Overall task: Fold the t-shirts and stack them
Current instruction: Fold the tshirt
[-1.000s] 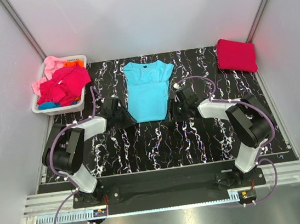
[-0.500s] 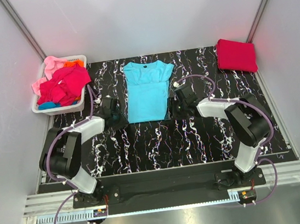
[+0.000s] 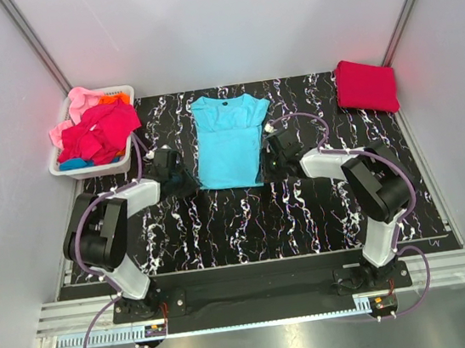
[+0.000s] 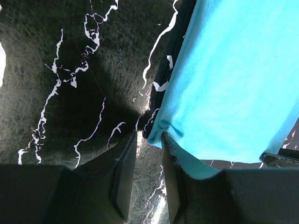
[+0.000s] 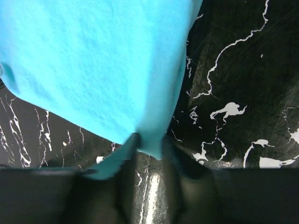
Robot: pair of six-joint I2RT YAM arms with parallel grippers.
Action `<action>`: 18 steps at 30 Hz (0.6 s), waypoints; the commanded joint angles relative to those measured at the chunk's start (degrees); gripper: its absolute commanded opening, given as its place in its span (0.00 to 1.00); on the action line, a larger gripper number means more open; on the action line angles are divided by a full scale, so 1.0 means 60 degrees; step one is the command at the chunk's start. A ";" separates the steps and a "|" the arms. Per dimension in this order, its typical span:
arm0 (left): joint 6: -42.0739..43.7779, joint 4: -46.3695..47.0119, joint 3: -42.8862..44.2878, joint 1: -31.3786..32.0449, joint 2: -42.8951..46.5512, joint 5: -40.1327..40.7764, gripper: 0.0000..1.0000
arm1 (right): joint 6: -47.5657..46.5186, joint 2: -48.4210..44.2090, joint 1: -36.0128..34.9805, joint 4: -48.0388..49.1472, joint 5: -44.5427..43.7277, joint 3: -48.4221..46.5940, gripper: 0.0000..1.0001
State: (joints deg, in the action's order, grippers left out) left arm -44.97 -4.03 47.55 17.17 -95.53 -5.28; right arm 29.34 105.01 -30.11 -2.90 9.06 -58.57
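Both arms have advanced toward the far side of the table [image 3: 248, 223] and closed in on the near hem of the turquoise t-shirt [image 3: 228, 140]. The left gripper [image 4: 148, 144] now sits at the near-left corner and the right gripper [image 5: 150, 154] at the near-right corner. The shirt itself has not shifted. It lies flat at the centre of the table, collar far, hem near.

Left wrist view: the fingers are spread narrowly and bare table shows in the slot between them. The hem corner reaches into the mouth of the slot, between the fingertips.

Right wrist view: the fingers are blurred. The hem corner sits at the mouth of the gap, but whether the pads bear on the cloth cannot be told.

Judgement: this is the approach to a two-corner pinch, ahead of folding the hem toward the collar. No lift has begun.

A crimson t-shirt [image 3: 367, 85] lies folded at the far right. Pink and magenta-red t-shirts [image 3: 98, 131] remain unfolded in the white basket [image 3: 86, 170] at the far left.
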 commanded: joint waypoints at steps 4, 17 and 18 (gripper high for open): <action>-0.0181 0.0393 -0.0014 -0.0093 -0.0046 -0.0467 0.29 | -0.0145 -0.0070 -0.0036 -0.0220 -0.0308 0.0005 0.15; -0.0693 0.1653 -0.0894 -0.0444 0.0292 -0.1872 0.35 | -0.0115 0.0091 -0.0036 -0.0264 -0.0279 -0.0083 0.18; -0.0751 0.1886 -0.0908 -0.0473 0.0204 -0.1990 0.35 | -0.0144 0.0091 -0.0036 -0.0264 -0.0250 -0.0083 0.18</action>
State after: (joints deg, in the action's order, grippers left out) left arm -48.23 2.98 42.89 14.74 -94.59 -13.21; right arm 28.99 105.03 -30.11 -3.90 8.45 -58.52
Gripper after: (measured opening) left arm 0.352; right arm 0.185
